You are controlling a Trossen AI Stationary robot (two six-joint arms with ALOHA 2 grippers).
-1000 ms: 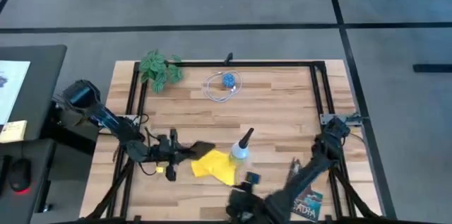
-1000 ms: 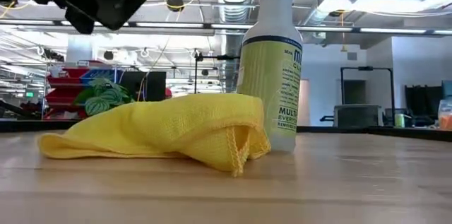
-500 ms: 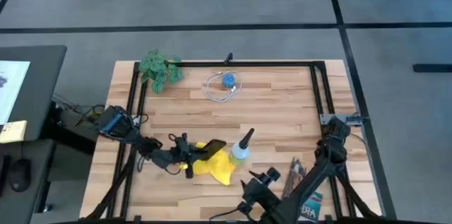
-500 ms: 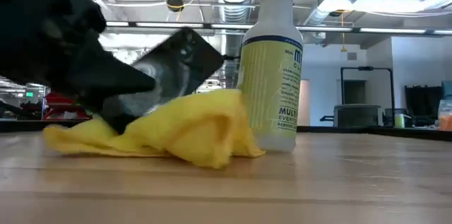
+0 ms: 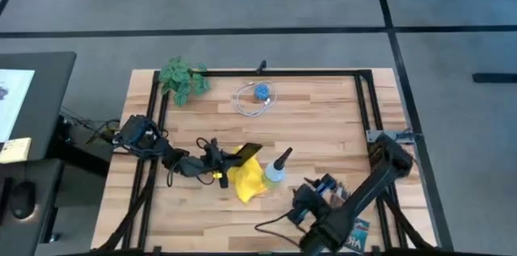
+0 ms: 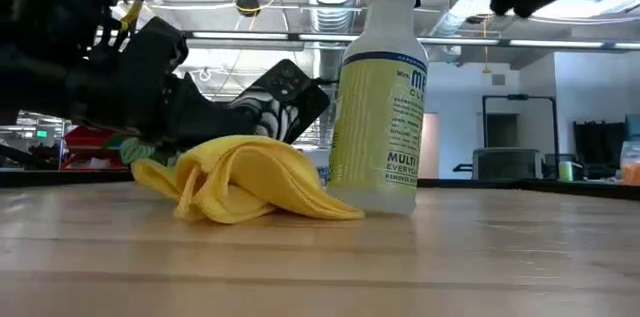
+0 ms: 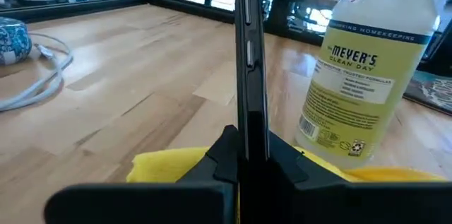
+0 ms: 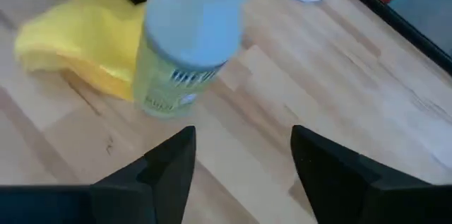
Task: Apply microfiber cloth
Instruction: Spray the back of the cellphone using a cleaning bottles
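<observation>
**Microfiber cloth bunched beside the spray bottle, phone held above it**

Microfiber cloth (image 5: 246, 182) lies crumpled on the table (image 5: 323, 127), touching the spray bottle (image 5: 276, 171) on its left side. My left gripper (image 5: 220, 165) has its jaws closed on a black smartphone (image 5: 247, 153), held on edge in the air above the yellow folds. I judge the wiping has not begun: the phone is held above the cloth. The next move needs the phone held still while my right gripper comes in to the bottle and cloth, without pushing the cloth into the bottle and tipping it.

My right gripper (image 8: 240, 160) hovers near the bottle, jaws spread apart and empty.

The bottle stands upright with its nozzle on; how much liquid is inside I cannot tell.
</observation>
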